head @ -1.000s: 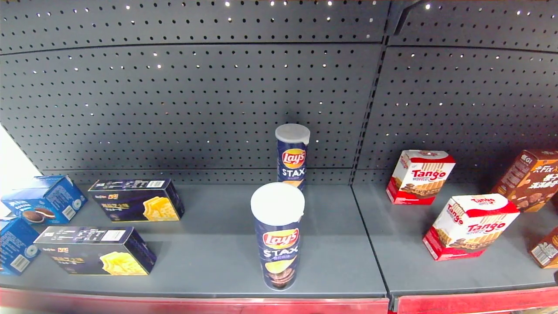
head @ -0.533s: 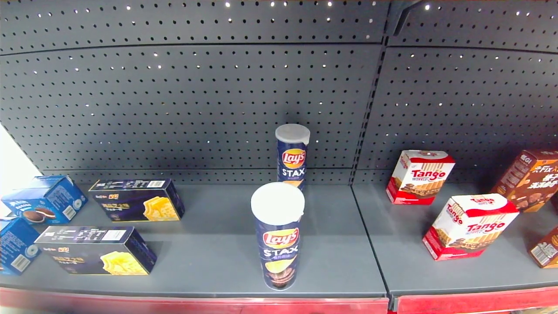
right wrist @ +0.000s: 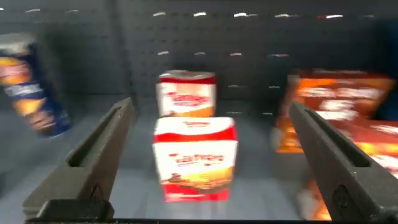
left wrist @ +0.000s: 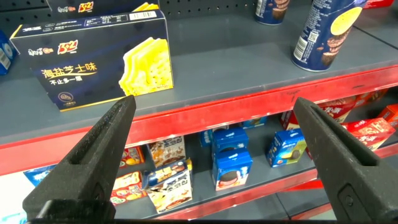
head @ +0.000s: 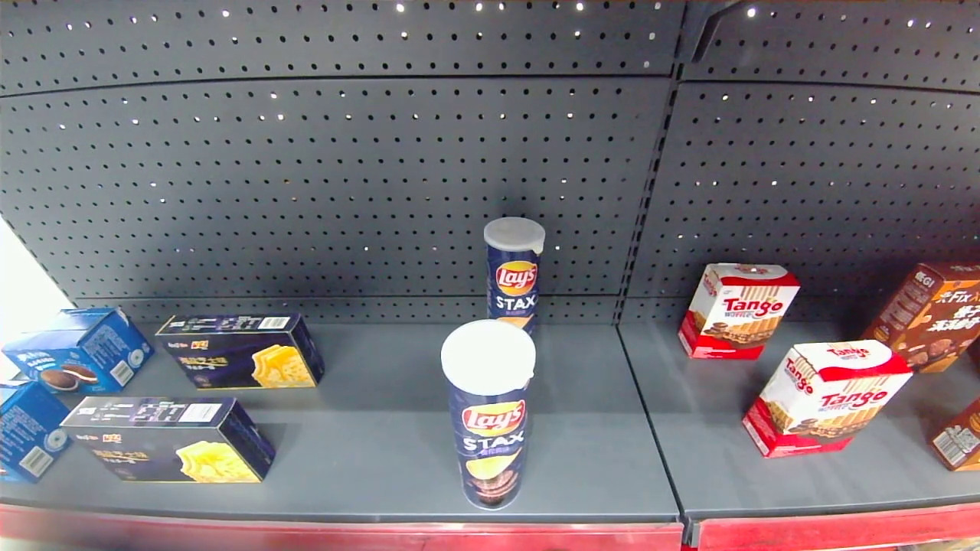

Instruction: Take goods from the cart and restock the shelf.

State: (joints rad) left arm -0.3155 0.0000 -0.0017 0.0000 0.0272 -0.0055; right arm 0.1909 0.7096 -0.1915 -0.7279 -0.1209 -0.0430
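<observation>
Two tall dark-blue chip cans stand upright mid-shelf: a front can (head: 488,413) near the shelf's red lip and a rear can (head: 514,273) by the pegboard. My left gripper (left wrist: 214,155) is open and empty, held in front of the shelf edge, below a dark cracker box (left wrist: 93,59); the front can (left wrist: 326,31) lies off to its side. My right gripper (right wrist: 211,168) is open and empty, facing two red-and-white wafer boxes (right wrist: 194,155) with a chip can (right wrist: 31,84) beside them.
The grey shelf (head: 383,436) holds two dark cracker boxes (head: 168,440) and blue cookie boxes (head: 76,350) on the left, red-and-white wafer boxes (head: 827,396) and brown boxes (head: 930,315) on the right. A lower shelf with blue boxes (left wrist: 230,165) lies beneath. Pegboard backs everything.
</observation>
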